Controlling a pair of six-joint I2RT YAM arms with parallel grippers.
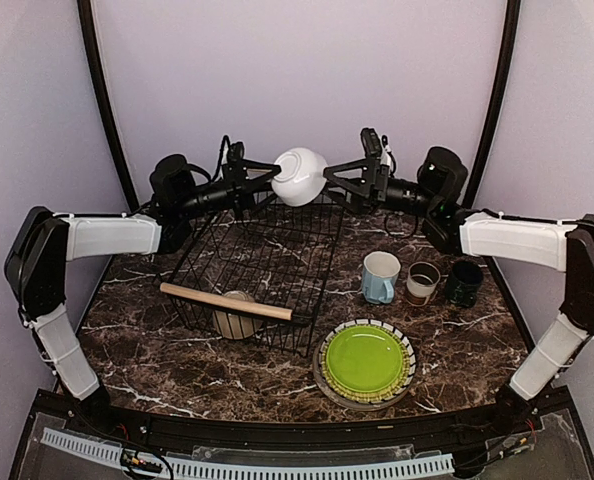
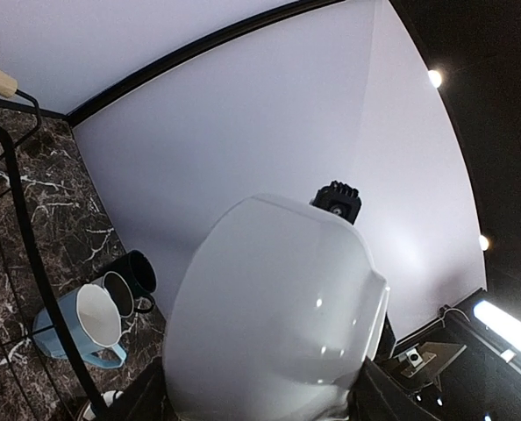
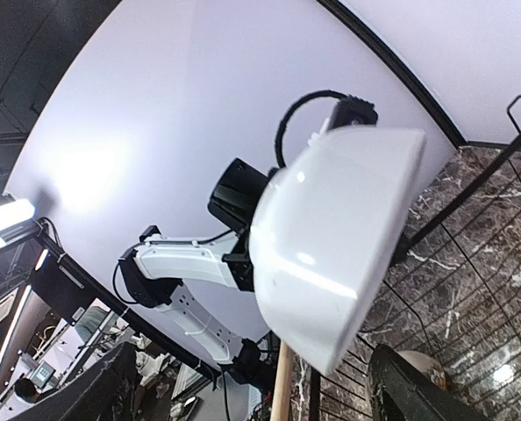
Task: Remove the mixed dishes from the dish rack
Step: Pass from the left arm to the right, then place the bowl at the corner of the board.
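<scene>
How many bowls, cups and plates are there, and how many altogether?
Bowls: 2 (white bowl, cream bowl)
Mugs and cups: 3 (light blue mug, brown-white cup, dark green mug)
Plates: 2 showing (lime-green plate, striped plate)
Total: 7

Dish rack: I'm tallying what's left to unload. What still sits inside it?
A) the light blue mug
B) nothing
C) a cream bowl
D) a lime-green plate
C: a cream bowl sits in the near part of the dish rack under its wooden handle; the lime-green plate and light blue mug stand on the table beside it.
</scene>
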